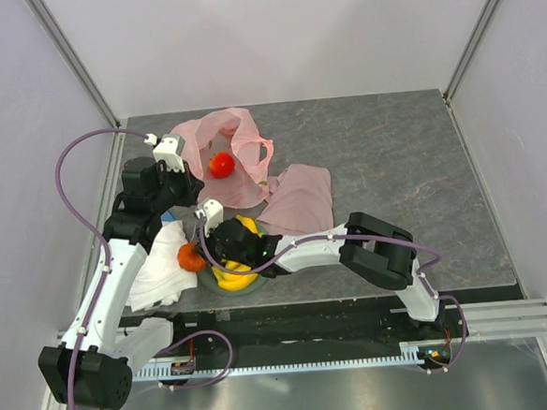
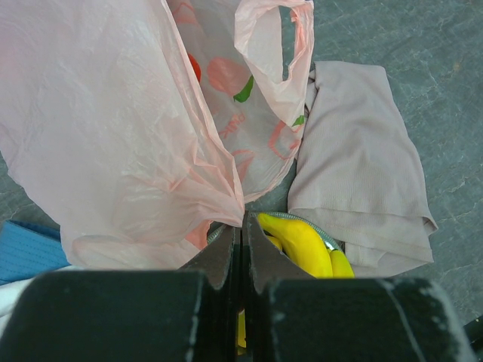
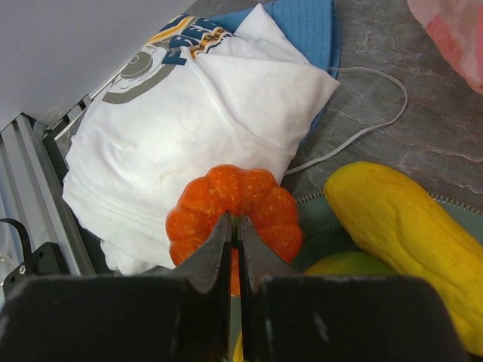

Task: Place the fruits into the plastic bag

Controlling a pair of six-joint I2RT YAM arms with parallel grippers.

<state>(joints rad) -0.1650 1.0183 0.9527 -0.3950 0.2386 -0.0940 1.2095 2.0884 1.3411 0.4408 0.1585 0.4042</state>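
From above, the plastic bag (image 1: 240, 132) lies spread near the far-left corner of the surface (image 1: 392, 159), with the red round fruit (image 1: 220, 165) showing through its open mouth. The grey-green plate (image 1: 213, 282) sits by the near edge, left of the middle, and is largely hidden under the right arm. The left wrist view adds what the overhead cannot. The left tool (image 2: 241, 226) has its fingers pressed together, and the bag's thin film gathers to a point right at their tips, so it appears pinched there. Just behind those fingers are the bananas (image 2: 298, 241), and the dusty-pink cloth (image 2: 355, 166) lies folded beside the bag on the right. Only the right wrist view shows the right tool (image 3: 234, 226) closed to a narrow slit. Its tips sit over the ribbed orange tangerine (image 3: 234, 200) without enclosing it. The tangerine rests at the plate's left rim, touching the white cloth (image 3: 204, 113), which lies over a blue cloth (image 3: 309, 30). The same view shows the yellow oblong fruit (image 3: 407, 226) on the plate, with the small green-yellow fruit (image 3: 347, 264) just below it. A thin white cord (image 3: 377, 113) trails across the surface.
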